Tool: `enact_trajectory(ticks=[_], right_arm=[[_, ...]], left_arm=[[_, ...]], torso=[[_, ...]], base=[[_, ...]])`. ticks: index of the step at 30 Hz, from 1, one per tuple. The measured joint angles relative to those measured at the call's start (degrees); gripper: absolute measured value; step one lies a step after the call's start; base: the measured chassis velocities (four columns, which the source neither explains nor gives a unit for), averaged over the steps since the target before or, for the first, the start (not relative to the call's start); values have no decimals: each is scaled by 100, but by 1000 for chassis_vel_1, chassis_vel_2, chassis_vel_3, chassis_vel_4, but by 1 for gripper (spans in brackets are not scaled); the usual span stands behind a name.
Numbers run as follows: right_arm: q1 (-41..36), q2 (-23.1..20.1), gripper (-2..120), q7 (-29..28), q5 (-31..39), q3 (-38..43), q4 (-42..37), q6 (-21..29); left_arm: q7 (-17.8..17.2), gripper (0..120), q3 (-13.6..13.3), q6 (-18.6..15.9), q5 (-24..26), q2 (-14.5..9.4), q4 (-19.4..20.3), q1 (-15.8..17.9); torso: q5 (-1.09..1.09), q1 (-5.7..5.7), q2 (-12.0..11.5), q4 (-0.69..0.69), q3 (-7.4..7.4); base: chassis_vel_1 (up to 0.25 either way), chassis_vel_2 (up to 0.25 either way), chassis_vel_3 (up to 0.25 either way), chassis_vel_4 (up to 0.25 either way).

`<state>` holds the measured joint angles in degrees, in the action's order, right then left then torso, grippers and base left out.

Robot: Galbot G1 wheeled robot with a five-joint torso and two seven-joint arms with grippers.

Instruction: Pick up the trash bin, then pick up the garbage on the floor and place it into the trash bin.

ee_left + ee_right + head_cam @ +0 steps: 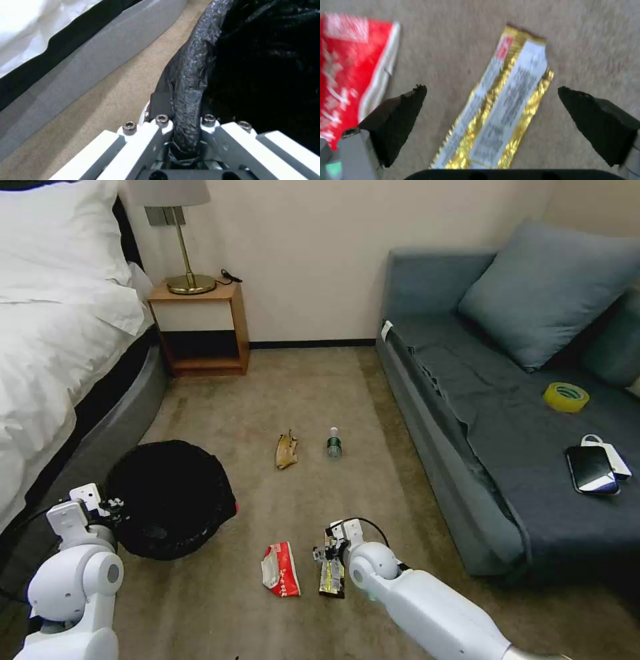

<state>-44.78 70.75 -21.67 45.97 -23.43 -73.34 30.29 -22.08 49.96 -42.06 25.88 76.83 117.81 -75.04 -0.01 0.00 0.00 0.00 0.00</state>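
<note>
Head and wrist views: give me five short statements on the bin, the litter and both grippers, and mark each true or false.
1. The left gripper is shut on the trash bin rim. True.
2. The right gripper is shut on the gold wrapper. False: open, fingers either side of it.
3. The red-and-white wrapper lies beside the gold wrapper. True.
4. The small bottle is on the sofa. False: on the carpet.
5. The banana peel is in the bin. False: on the carpet.

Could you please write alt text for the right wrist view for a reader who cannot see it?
The open right gripper hovers over a long gold wrapper lying on beige carpet, one black fingertip on each side. A red-and-white wrapper lies beside it.
</note>
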Motion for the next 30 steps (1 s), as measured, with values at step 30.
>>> enact_trajectory(ticks=[30], right_arm=[[-127, 202, 72, 324, -518, -104, 675, -299]], left_arm=[[6, 3, -6, 87, -94, 15, -29, 0]], torso=[[1, 0, 0, 0, 0]], base=[[0, 0, 0, 0]])
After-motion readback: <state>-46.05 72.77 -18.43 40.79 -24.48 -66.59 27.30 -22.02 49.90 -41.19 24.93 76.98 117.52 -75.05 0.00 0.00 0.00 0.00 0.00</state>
